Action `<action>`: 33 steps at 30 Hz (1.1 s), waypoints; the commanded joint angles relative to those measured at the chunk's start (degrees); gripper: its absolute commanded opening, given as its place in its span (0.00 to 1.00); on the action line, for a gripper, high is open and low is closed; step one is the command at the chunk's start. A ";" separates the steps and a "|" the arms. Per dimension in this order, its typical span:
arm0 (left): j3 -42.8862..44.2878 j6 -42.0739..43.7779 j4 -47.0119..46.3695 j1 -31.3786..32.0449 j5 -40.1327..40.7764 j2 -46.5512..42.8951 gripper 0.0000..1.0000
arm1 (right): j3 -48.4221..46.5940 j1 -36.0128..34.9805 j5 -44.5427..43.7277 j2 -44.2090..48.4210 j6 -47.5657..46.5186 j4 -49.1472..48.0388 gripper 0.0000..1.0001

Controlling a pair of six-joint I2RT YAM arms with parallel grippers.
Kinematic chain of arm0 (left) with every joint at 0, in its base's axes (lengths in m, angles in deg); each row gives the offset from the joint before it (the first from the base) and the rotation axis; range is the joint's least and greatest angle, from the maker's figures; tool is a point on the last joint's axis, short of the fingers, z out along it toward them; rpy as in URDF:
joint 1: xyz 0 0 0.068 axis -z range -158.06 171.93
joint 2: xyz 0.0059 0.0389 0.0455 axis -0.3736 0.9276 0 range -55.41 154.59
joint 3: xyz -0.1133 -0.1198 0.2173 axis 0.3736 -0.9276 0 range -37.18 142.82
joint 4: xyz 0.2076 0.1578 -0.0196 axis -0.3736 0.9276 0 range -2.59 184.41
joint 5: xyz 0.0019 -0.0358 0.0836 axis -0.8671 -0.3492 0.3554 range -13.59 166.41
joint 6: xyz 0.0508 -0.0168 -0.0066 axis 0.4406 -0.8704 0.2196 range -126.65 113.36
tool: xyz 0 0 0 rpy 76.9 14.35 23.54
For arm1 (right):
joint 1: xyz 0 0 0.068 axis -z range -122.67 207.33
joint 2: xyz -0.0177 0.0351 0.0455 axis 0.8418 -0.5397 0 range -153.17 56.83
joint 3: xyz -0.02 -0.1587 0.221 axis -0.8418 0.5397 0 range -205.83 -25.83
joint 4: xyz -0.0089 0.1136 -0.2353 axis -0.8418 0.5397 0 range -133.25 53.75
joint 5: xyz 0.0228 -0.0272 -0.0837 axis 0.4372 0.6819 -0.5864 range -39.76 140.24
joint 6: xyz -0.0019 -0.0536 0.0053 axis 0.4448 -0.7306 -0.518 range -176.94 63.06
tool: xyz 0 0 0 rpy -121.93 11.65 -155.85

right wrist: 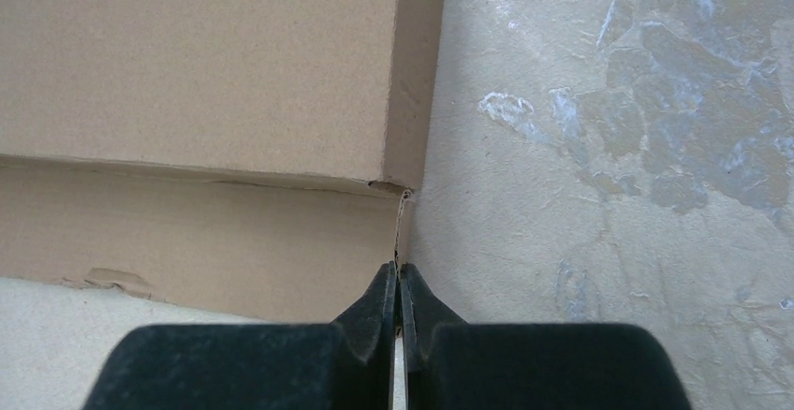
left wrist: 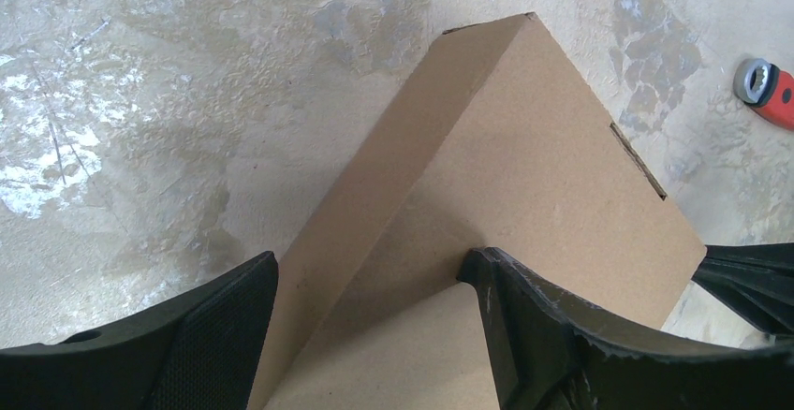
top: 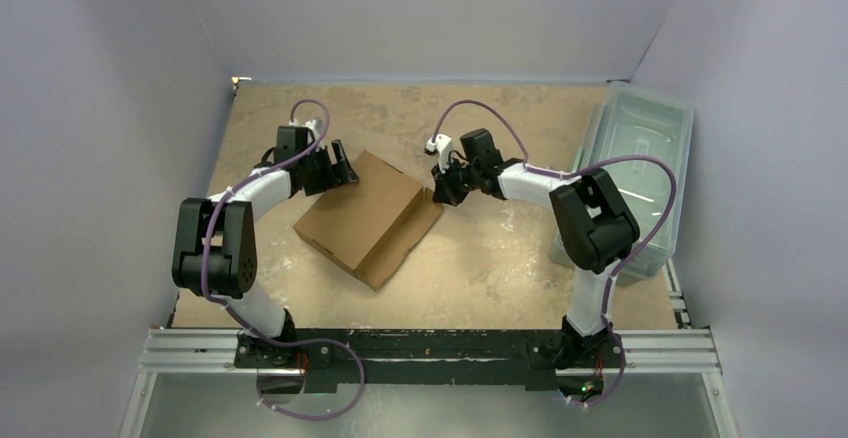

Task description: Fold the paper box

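Mottled tan tabletop. I see left gripper spread wide astride the paper box; right gripper pressed together, apparently pinching its flap edge.

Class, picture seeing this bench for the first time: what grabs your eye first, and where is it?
The brown paper box lies partly folded in the middle of the table. The left gripper hovers open at its far-left corner, while the right gripper sits shut at its far-right corner. A translucent plastic bin stands along the right edge.
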 commanded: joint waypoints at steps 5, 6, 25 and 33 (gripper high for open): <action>0.61 1.00 1.91 0.69 0.90 1.96 0.75 | -1.83 -1.71 -1.28 2.50 -0.64 0.50 0.02; 0.57 1.08 1.97 0.77 0.86 2.01 0.75 | -1.90 -1.90 -1.45 2.61 -0.63 0.62 0.02; 0.74 1.09 2.48 1.31 0.68 2.31 0.75 | -2.57 -4.44 -5.77 3.78 -2.71 2.22 0.00; 1.35 2.40 3.33 1.60 0.02 2.57 0.75 | -4.30 -5.17 -6.97 3.48 -3.55 3.63 0.00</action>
